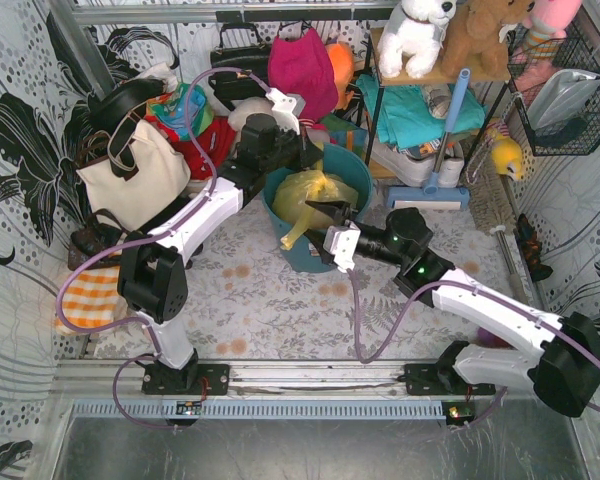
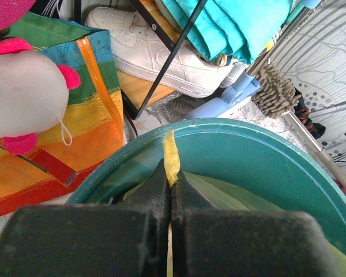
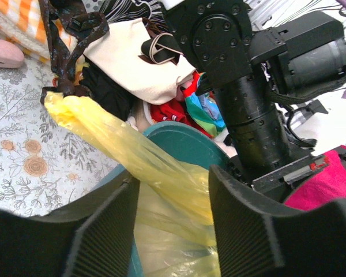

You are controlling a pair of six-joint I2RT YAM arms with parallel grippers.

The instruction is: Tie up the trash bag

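Note:
The yellow-green trash bag (image 1: 315, 195) sits inside the round teal bin (image 1: 365, 170). My left gripper (image 2: 172, 173) is shut on a thin yellow strip of the bag (image 2: 170, 151) at the bin's far-left rim. One twisted tail of the bag (image 3: 104, 135) hangs out over the bin's near-left rim toward the floor (image 1: 293, 235). My right gripper (image 3: 173, 190) is open, its fingers either side of that tail where it leaves the bin; it also shows in the top view (image 1: 332, 213). The bag's contents are hidden.
A cream tote bag (image 1: 130, 170) stands left of the bin. A striped bag (image 2: 86, 104), a white plush toy (image 2: 23, 95), shoes (image 2: 161, 52) and a mop (image 1: 440, 150) crowd the back. An orange checked cloth (image 1: 85, 290) lies at the left.

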